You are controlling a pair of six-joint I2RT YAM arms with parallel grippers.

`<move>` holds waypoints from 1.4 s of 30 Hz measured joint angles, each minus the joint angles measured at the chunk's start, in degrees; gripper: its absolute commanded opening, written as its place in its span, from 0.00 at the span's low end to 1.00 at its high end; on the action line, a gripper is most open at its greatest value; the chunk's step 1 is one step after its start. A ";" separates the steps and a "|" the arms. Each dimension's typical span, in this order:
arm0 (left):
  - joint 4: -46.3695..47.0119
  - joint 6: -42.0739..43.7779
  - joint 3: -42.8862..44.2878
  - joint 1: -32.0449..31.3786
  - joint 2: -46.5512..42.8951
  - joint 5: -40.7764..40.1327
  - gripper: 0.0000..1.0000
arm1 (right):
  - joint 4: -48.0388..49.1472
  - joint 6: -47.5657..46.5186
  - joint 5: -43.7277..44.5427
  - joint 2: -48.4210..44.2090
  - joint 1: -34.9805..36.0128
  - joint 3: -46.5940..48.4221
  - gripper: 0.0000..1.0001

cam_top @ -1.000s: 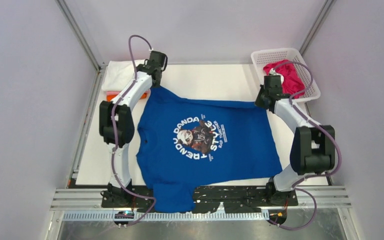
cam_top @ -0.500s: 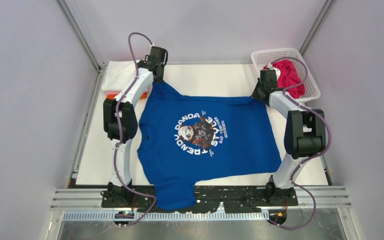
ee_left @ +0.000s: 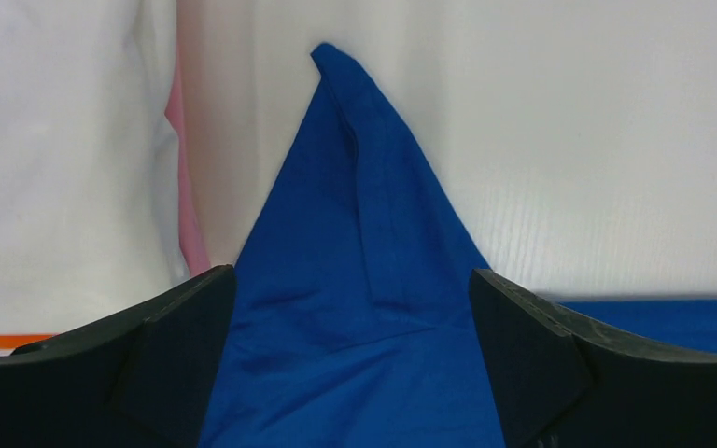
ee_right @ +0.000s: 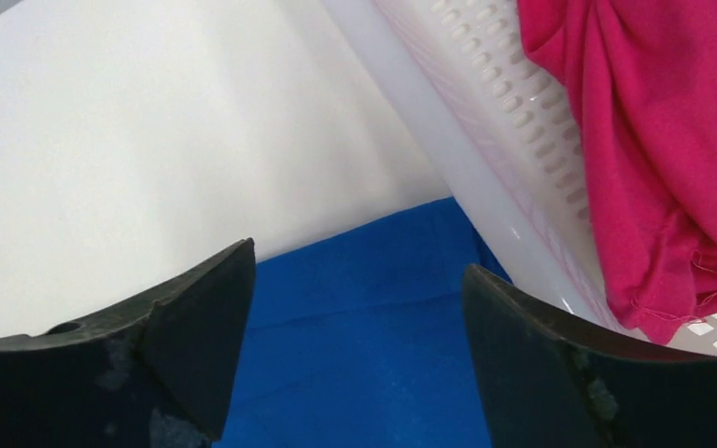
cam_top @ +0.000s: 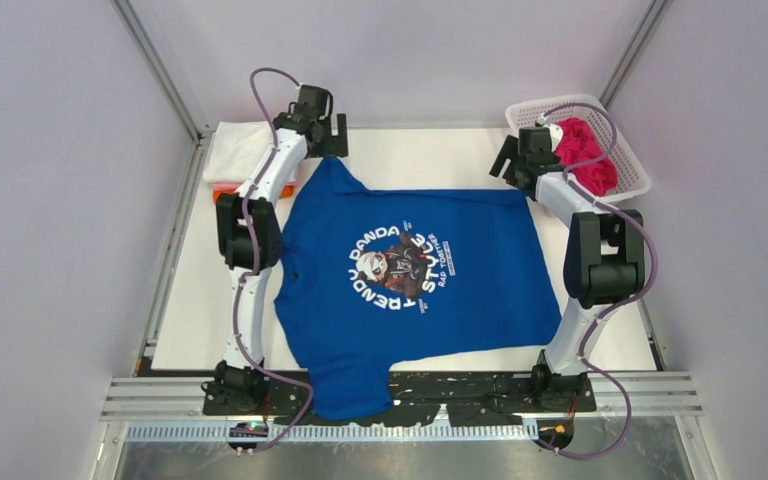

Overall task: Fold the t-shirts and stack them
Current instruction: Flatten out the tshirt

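A royal blue t-shirt [cam_top: 410, 290] with a round white chest print lies spread flat on the white table, its lower sleeve hanging over the near edge. My left gripper [cam_top: 332, 140] hovers open over the shirt's far left corner [ee_left: 336, 187], which rises in a creased peak between the fingers [ee_left: 163, 355]. My right gripper [cam_top: 512, 168] is open over the far right corner [ee_right: 373, 280], close beside the basket. Neither holds anything. A magenta t-shirt [cam_top: 585, 155] lies crumpled in the basket [ee_right: 635, 140]. A folded white t-shirt [cam_top: 235, 150] lies at the far left on pink [ee_left: 185, 187] and orange [cam_top: 222, 192] cloth.
The white lattice basket [cam_top: 560, 103] stands at the table's far right corner, its wall [ee_right: 485, 121] right next to my right fingers. Grey walls and metal posts enclose the table. Bare table [cam_top: 420, 160] lies between the two grippers.
Both grippers have opened and let go of the blue shirt's far corners. Both arms have moved farther back, and the shirt's far edge now lies on the table.
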 measured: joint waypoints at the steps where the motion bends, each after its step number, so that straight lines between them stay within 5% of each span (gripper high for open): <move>1: -0.17 -0.26 -2.36 0.02 -1.33 0.42 1.00 | 0.09 -0.13 -0.35 -0.09 0.00 0.09 0.98; 7: -0.92 -3.69 -10.03 0.00 -9.16 4.44 1.00 | -0.55 -1.36 -3.65 -3.50 1.09 -1.75 0.98; 12: 4.09 -10.14 -25.38 -0.04 -19.50 11.34 1.00 | -0.35 -1.36 -7.65 -8.46 3.23 -6.10 0.97; 17: 8.96 -17.14 -34.80 -0.26 -20.55 14.60 1.00 | 0.02 -1.25 -13.38 -9.51 4.70 -10.34 0.96; 42: 25.11 -37.70 -31.50 -0.44 -6.54 13.14 1.00 | -0.66 -1.31 -18.47 -10.19 4.66 -15.41 0.96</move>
